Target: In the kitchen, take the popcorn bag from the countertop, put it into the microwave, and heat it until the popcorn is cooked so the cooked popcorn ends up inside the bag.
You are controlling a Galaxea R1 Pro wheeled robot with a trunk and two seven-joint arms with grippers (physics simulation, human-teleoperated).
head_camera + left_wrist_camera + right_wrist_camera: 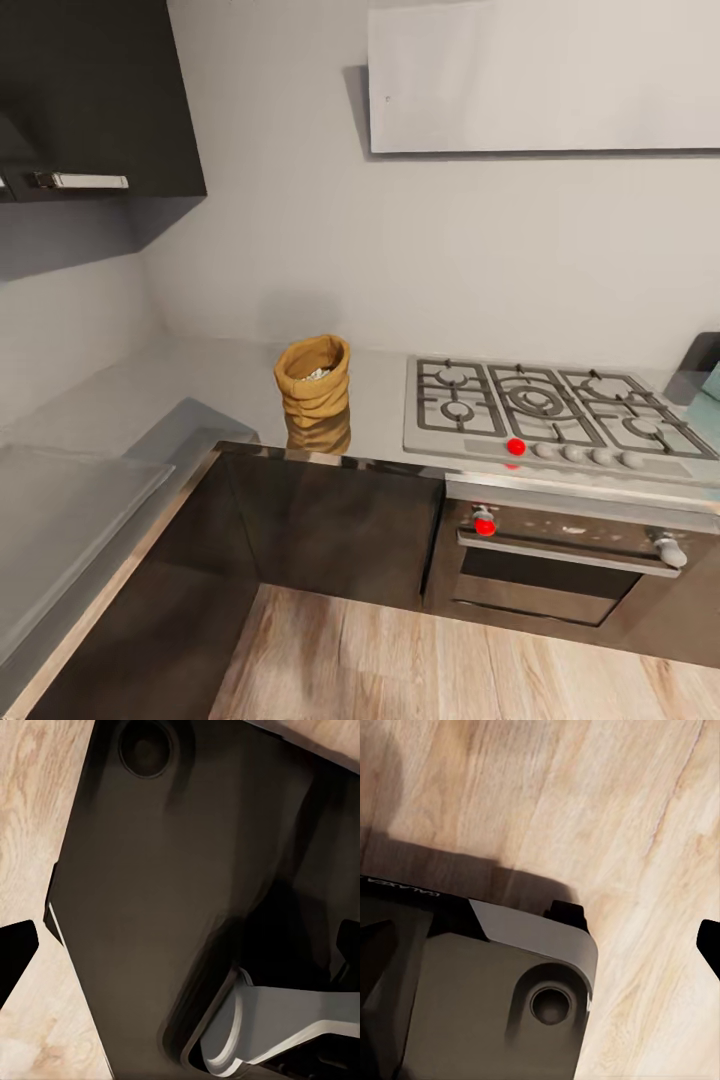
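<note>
Kitchen corner: steel surface [150,400], bag [313,392] upright near hob [545,415], whitish popcorn [316,375] inside. Step judged: approach, bag ungrasped. Pincer states: could not tell; both wrist views over floor [585,810]. Next: drive closer, reach bag, find microwave.

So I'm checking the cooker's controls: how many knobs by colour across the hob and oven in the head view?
Red knobs: 2, grey gas hob, steel oven
Grey hob knobs: 4
Silver oven knob: 1
Total: 7
</note>
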